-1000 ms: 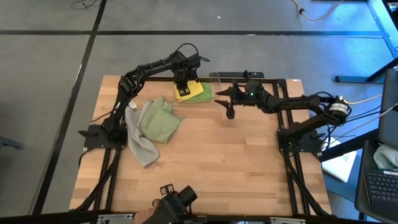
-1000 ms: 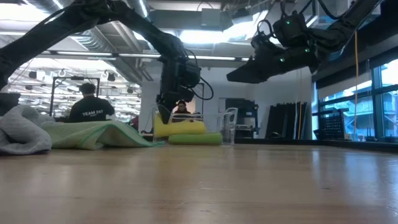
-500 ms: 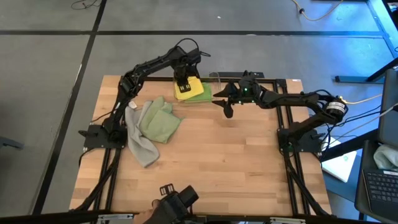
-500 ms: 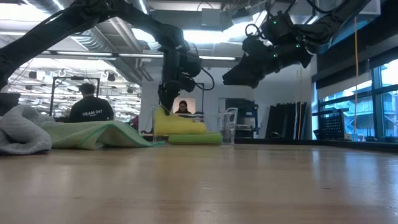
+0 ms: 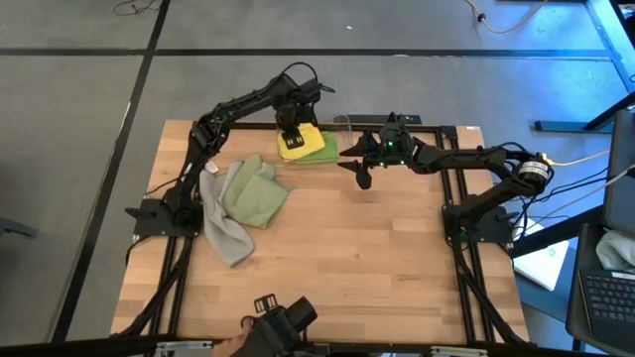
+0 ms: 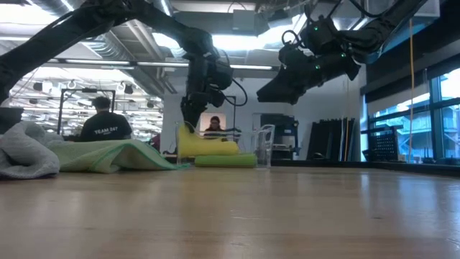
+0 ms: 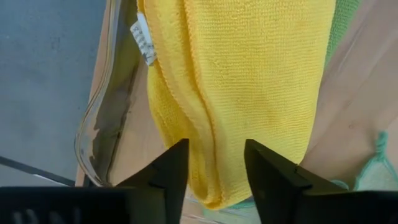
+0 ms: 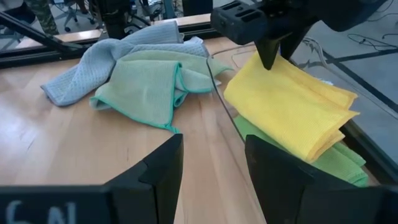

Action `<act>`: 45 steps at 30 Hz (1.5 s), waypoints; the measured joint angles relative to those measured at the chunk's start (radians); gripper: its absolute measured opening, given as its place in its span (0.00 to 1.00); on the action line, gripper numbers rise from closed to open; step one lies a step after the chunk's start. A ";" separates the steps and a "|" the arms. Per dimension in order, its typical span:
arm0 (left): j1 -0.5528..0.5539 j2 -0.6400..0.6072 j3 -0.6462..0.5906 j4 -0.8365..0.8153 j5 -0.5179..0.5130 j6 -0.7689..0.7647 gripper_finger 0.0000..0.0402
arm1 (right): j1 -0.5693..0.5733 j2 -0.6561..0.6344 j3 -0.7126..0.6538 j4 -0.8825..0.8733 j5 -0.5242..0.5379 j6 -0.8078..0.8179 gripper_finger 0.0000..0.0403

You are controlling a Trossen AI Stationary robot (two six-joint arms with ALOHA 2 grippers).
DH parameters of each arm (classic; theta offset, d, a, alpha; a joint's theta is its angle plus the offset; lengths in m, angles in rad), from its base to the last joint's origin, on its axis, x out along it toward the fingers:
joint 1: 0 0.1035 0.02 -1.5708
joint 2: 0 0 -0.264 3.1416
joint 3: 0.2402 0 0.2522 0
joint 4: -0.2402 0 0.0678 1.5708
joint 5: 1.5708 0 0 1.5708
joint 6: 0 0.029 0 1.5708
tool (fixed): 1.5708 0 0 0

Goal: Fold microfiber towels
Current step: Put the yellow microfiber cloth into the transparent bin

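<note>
At the table's 12 o'clock edge, the left gripper (image 5: 289, 136) hangs released just above the yellow towel (image 5: 301, 145).

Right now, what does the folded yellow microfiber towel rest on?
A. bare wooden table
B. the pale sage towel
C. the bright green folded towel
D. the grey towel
C: the folded yellow microfiber towel lies stacked on the bright green folded towel, whose edge sticks out beneath it.
</note>
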State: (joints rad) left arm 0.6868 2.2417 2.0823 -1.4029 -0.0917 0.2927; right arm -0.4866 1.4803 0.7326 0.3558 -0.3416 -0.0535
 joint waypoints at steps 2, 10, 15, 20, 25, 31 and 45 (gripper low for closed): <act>0.000 0.000 0.000 0.000 -0.004 0.002 0.42 | 0.000 0.000 0.000 -0.002 0.000 -0.004 0.44; 0.000 0.000 0.000 0.007 -0.113 0.005 0.58 | 0.000 0.000 0.000 -0.007 0.000 0.000 0.44; 0.007 -0.014 0.039 0.021 -0.172 0.008 0.59 | -0.008 0.000 0.000 -0.024 0.000 0.093 0.44; 0.004 -0.063 0.148 0.051 -0.149 0.025 0.59 | -0.026 -0.001 -0.001 -0.038 -0.028 0.158 0.44; 0.003 -0.123 0.197 0.097 0.012 -0.055 0.58 | -0.034 -0.001 -0.001 -0.075 -0.045 0.175 0.44; -0.023 -0.167 0.097 0.222 0.058 -0.095 0.58 | -0.034 -0.001 -0.001 -0.104 -0.046 0.078 0.44; 0.005 -0.574 -0.658 1.116 0.204 -0.107 0.58 | -0.012 -0.002 0.007 0.040 -0.007 0.099 0.44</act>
State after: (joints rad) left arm 0.6918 1.6672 1.4240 -0.2867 0.1120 0.1859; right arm -0.4984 1.4786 0.7393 0.3963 -0.3482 0.0458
